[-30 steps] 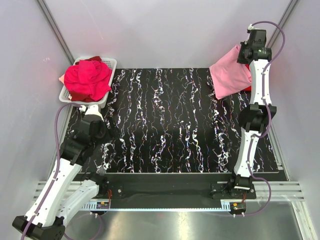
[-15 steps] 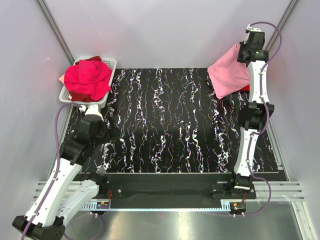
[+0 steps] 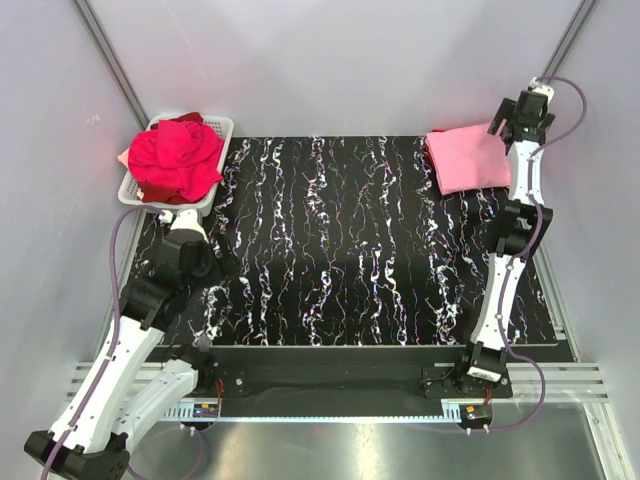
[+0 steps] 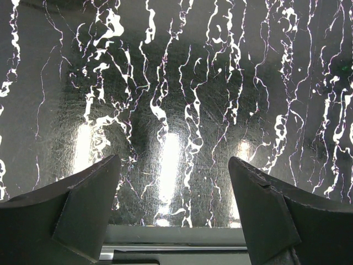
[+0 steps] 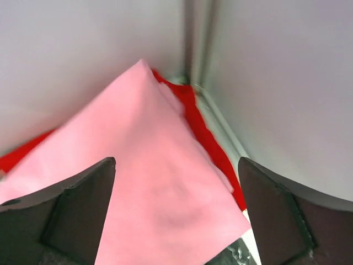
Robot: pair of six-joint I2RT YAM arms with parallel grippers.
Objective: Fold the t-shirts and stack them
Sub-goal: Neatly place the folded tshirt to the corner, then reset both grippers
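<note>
Pink shirt: A folded light pink t-shirt [image 3: 468,158] is laid flat at the far right corner of the table [image 3: 330,250], close to the right wall.

Shirt below it: In the right wrist view a bright red t-shirt [image 5: 201,130] is seen under the pink one. Only its edges toward the corner and on the left are uncovered.

Basket: A white mesh basket [image 3: 221,124] is placed at the far left corner of the table.

Content of the basket: A crumpled heap of t-shirts [image 3: 175,160], magenta-red in colour, is piled higher than the rim. A darker red piece [image 3: 186,118] is shown at the far side of the heap. A small pale pink bit [image 3: 124,157] is hung out over the left wall of the basket. The number of shirts in it cannot be counted.

Right claw: The right gripper [image 5: 176,165] is held over the pink shirt with the jaws spread wide, and nothing is gripped between them. Whether the cloth is touched by the fingertips cannot be told.

Left claw: The left gripper [image 4: 174,171] is also opened wide and nothing is held in it. It is pointed at the bare marbled surface of the table, on the near side of the basket.

Right arm: It is stretched along the right edge of the table to the far corner.

Left arm: It is bent at the near left side.
</note>
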